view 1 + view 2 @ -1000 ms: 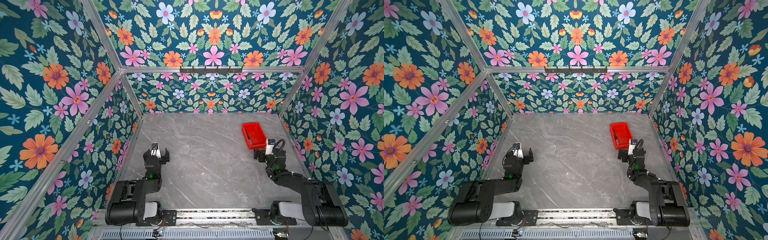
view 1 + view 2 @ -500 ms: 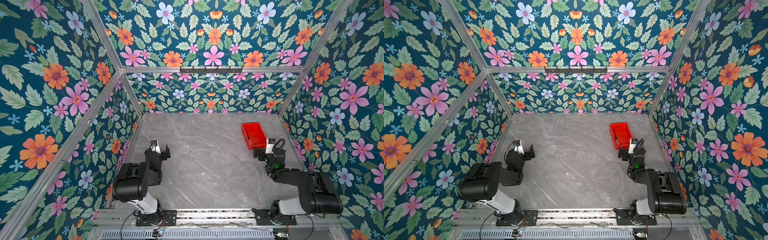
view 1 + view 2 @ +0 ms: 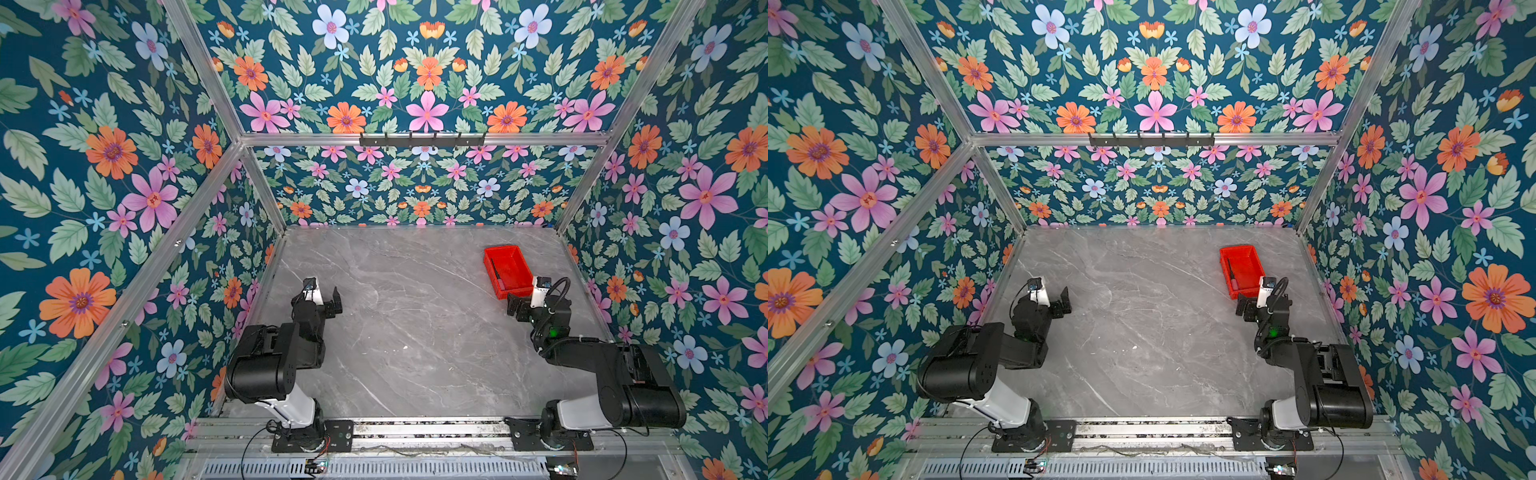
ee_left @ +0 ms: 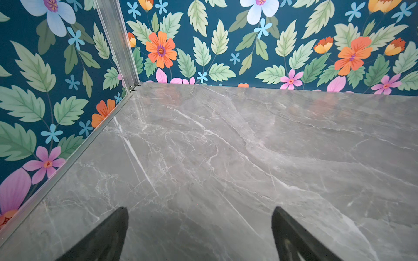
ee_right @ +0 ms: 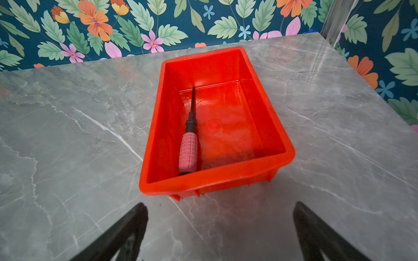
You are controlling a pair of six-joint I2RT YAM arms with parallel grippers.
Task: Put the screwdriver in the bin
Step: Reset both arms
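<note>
The red bin (image 3: 515, 262) (image 3: 1246, 258) stands at the right of the grey marble table, toward the back. Inside it, along one long wall, lies the screwdriver (image 5: 188, 150) (image 3: 501, 285) (image 3: 1234, 284); its pink handle is near the bin's (image 5: 203, 183) near rim and its black shaft points away. My right gripper (image 5: 219, 206) (image 3: 524, 301) (image 3: 1255, 302) hangs open and empty just short of that rim. My left gripper (image 4: 200, 210) (image 3: 322, 297) (image 3: 1052, 297) is open and empty over bare table at the left.
Floral walls with aluminium posts (image 4: 117, 43) close in the table on three sides. A black hook rail (image 3: 422, 139) runs along the back wall. Both arm bases sit on a rail (image 3: 415, 430) at the front edge.
The left arm's shoulder and elbow have lifted and swung forward toward the back wall, with its gripper nearly in place. The right gripper and the bin have not moved.
</note>
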